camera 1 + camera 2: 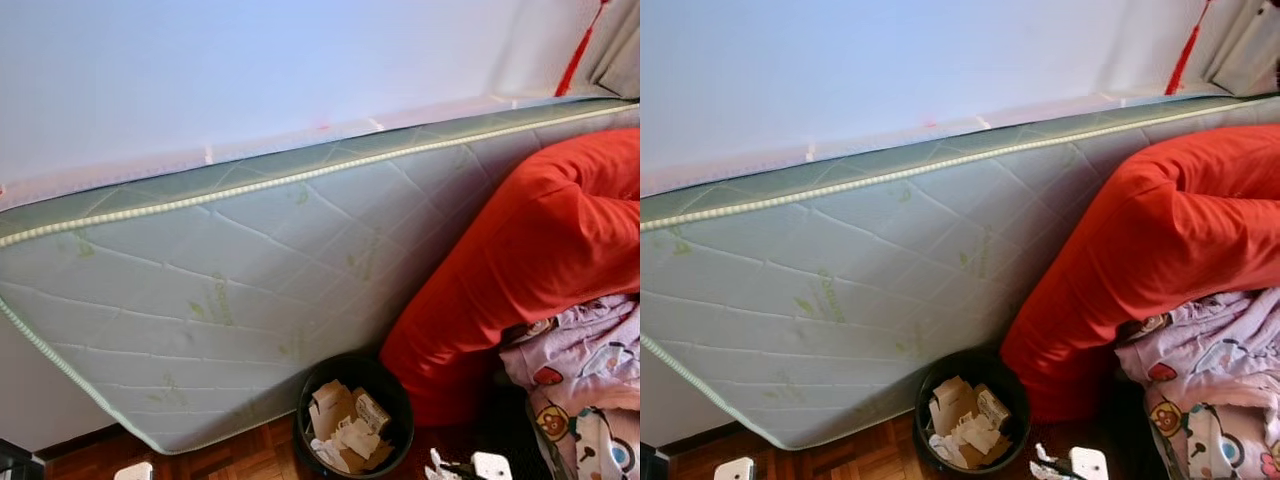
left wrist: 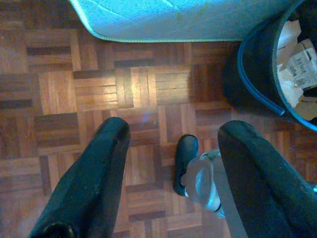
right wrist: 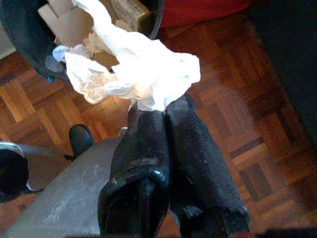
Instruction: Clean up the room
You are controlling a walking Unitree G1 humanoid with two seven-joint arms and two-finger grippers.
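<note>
Jaws: right gripper (image 3: 163,106) pressed together, pinching a crumpled white tissue (image 3: 136,74); left gripper (image 2: 171,144) spread over parquet floor (image 2: 99,89)
Tissue: hangs just beside the rim of the black bin (image 1: 355,415)
Bin: holds cardboard scraps, wedged between the mattress (image 1: 230,290) edge and red cushion (image 1: 520,260)
Room: open parquet before the bin
</note>
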